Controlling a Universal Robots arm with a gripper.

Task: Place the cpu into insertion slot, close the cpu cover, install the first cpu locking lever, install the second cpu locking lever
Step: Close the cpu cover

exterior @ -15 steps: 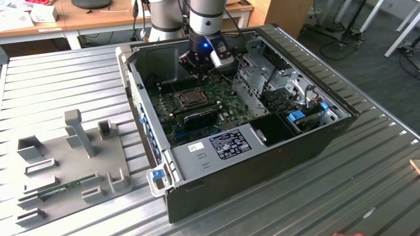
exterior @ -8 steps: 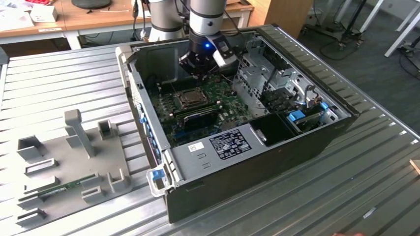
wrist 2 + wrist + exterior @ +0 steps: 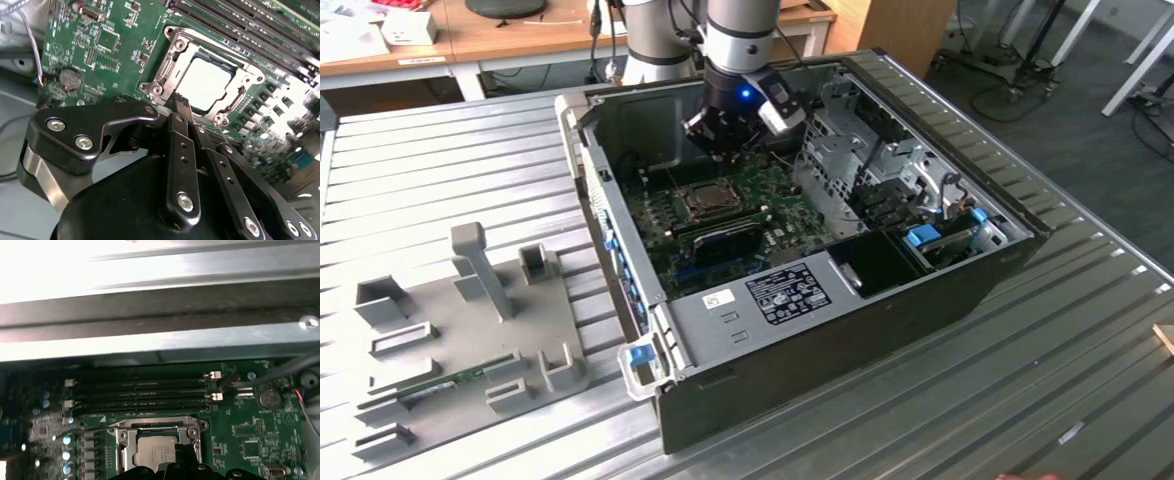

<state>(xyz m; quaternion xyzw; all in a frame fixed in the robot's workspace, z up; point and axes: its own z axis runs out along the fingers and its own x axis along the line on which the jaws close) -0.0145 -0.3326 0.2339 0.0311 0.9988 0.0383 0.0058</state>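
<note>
The cpu (image 3: 207, 82) is a pale square chip lying flat in the insertion slot (image 3: 707, 200) on the green motherboard. The silvery cpu cover (image 3: 167, 65) lies down around it, and the chip shows through its window. In the first wrist view the cpu (image 3: 157, 450) sits inside the cover frame (image 3: 120, 440). My gripper (image 3: 181, 102) hangs just above the socket's edge with its black fingers pressed together and nothing held between them. From outside, the gripper (image 3: 720, 150) is inside the open computer case, above the board. I can make out a locking lever along the cover's side.
Long black memory slots (image 3: 145, 390) run beside the socket. A coin battery (image 3: 70, 77) and thin cables (image 3: 35, 50) lie on the socket's other side. The case wall (image 3: 160, 340) rises behind the slots. A drive cage (image 3: 854, 150) stands at the exterior view's right and a grey fixture plate (image 3: 467, 320) at its left.
</note>
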